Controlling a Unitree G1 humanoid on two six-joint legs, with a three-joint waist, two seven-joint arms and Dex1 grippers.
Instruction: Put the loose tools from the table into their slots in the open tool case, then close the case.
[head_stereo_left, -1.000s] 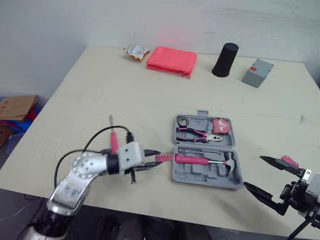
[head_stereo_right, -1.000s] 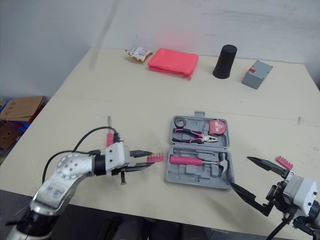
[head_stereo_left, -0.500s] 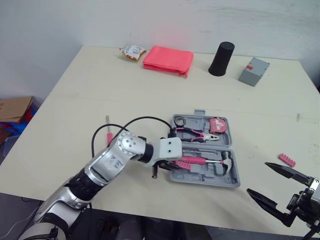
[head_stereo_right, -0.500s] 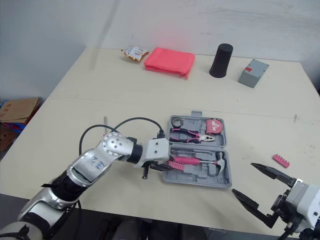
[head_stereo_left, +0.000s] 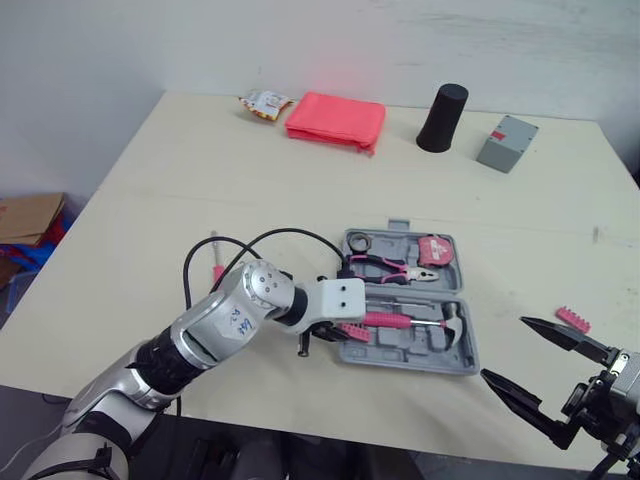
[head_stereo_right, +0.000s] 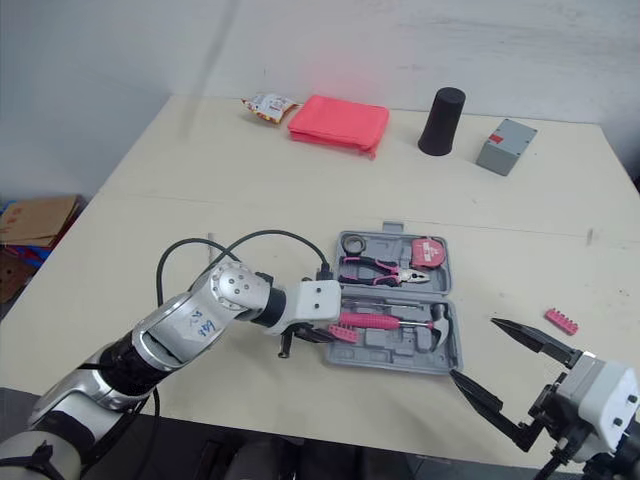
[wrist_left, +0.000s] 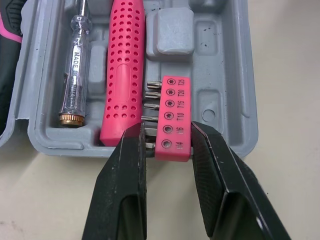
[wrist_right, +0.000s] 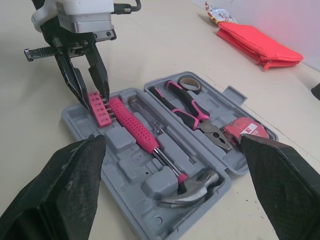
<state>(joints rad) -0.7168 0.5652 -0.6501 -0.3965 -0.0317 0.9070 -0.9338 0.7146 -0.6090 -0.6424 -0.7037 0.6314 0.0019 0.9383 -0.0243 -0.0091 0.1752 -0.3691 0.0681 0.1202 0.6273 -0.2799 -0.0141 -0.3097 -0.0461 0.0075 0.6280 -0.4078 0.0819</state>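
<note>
The grey tool case (head_stereo_left: 410, 361) lies open mid-table, holding a pink-handled hammer (head_stereo_left: 400, 321), pliers (head_stereo_left: 385, 266), a tape measure (head_stereo_left: 435, 250) and a clear tester screwdriver (wrist_left: 75, 65). My left gripper (wrist_left: 167, 132) is shut on a pink bit holder (wrist_left: 172, 117), which is at the left end of the case's front half, beside the hammer handle. A second pink bit holder (head_stereo_left: 573, 319) lies on the table to the right of the case. A pink screwdriver (head_stereo_left: 216, 262) lies to the left, partly behind my arm's cable. My right gripper (head_stereo_left: 505, 348) hangs open near the front right edge.
Along the far edge lie a red pouch (head_stereo_left: 336, 120), a black cylinder (head_stereo_left: 441, 118), a grey box (head_stereo_left: 505, 143) and a snack packet (head_stereo_left: 262, 101). A cardboard box (head_stereo_left: 30, 215) sits on the floor to the left.
My left gripper has carried the pink bit holder rightward from the table beside the case to over the case's left end. The camera has shifted; the right gripper stays open.
</note>
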